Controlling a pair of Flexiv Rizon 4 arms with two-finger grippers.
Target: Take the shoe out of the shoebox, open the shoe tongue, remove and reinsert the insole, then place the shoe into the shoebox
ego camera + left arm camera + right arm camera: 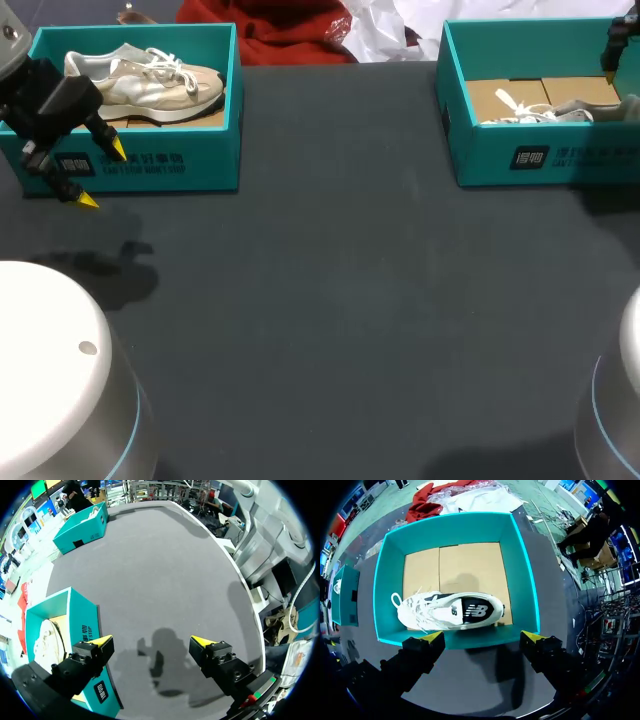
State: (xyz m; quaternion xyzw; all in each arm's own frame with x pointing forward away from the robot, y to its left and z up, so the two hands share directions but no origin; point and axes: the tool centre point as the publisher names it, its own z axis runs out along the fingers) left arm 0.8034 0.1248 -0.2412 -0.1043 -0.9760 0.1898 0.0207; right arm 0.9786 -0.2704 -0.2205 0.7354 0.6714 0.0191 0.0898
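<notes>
Table (330,300): dark grey and matte, with a wide bare part in the middle.
Left gripper (151,641): released, the fingers stand wide apart and nothing is between them. It hangs above the table at the near side of the left box. One finger is close by the box's front wall and the other is over bare table. Its shadow falls on the table under it.
Left box (150,165): teal and without lid, at the table's far left.
Beige shoe (150,82): lies inside the left box, white laces on top.
Right gripper (483,636): released too, the fingers are apart and hold nothing. It hangs above the right box and looks down into it.
Right box (540,160): teal, at the table's far right, with a brown cardboard floor.
White shoe (455,611): stands on its sole in the right box, along one wall, laces loose.
</notes>
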